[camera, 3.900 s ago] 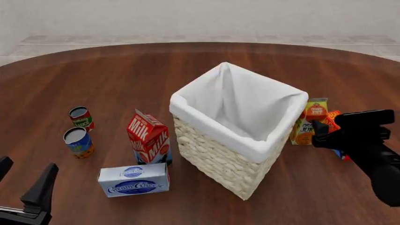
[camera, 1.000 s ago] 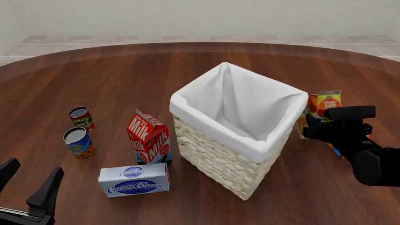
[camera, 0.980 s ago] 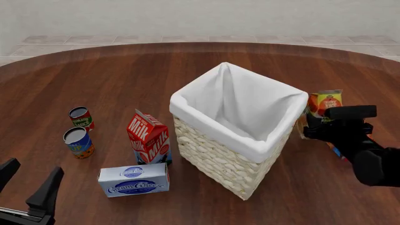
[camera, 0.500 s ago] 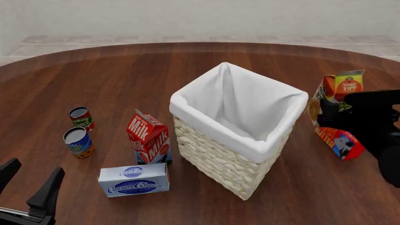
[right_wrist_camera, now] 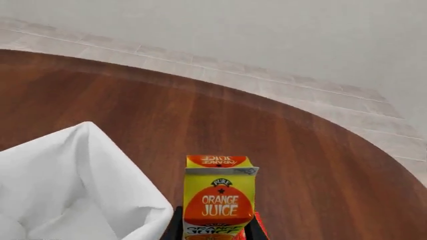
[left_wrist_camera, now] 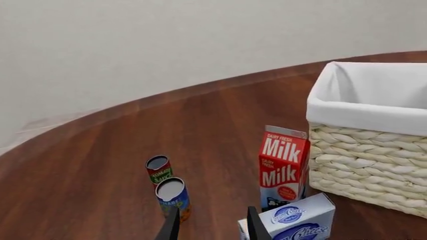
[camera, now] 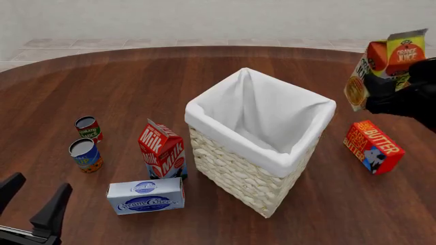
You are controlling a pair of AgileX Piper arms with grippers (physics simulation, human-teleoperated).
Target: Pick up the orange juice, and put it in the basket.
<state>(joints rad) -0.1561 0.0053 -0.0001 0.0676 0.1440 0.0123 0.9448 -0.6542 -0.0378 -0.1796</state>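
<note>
1. basket (camera: 259, 153) sits mid-table.
2. milk carton (camera: 162, 149) just beside it at 9 o'clock; cream cheese box (camera: 146, 196) before the carton.
3. two cans (camera: 86, 143) farther out at 9 o'clock.
4. butter box (camera: 372, 146) at 3 o'clock.
5. orange juice (camera: 383, 66) aloft at 2 o'clock.

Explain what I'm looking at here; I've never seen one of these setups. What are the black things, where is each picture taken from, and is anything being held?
These are simulator renders of two robot arms at a round wooden table. One picture looks down from a fixed camera behind the arms; the other two come from cameras on each arm's wrist.

The right pincer is shut on the orange juice, held up in the air beside the basket, not yet over it. The left pincer sits open and holds nothing.

On the table stand the wicker basket with its white liner, a milk carton, a cream cheese box, two cans and a butter box.
</note>
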